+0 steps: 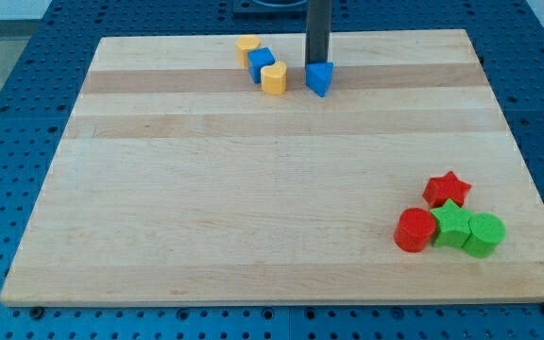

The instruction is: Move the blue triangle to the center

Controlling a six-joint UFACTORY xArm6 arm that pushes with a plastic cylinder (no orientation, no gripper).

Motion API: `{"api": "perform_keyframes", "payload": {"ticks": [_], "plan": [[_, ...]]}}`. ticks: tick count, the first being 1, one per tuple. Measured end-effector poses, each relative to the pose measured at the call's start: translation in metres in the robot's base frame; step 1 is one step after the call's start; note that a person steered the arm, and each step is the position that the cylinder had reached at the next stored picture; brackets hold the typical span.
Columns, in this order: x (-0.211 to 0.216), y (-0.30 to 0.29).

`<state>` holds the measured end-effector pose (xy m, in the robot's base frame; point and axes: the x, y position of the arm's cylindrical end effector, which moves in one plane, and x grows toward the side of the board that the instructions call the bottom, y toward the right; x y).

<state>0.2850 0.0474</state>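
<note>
The blue triangle (319, 78) lies on the wooden board (253, 189) near the view's top, a little right of the middle. My tip (318, 62) is at the end of the dark rod, right behind the blue triangle on its top side, touching or nearly touching it. The rod rises straight up out of the view's top.
Left of the triangle stand a yellow block (247, 48), a blue cube (262, 64) and a yellow heart-like block (274, 78) in a slanted row. At the view's lower right cluster a red star (447, 188), a red cylinder (415, 230), a green star (452, 225) and a green cylinder (484, 234).
</note>
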Motion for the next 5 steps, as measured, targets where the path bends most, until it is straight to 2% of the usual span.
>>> {"api": "perform_keyframes", "payload": {"ticks": [5], "plan": [[0.102,0.007]]}}
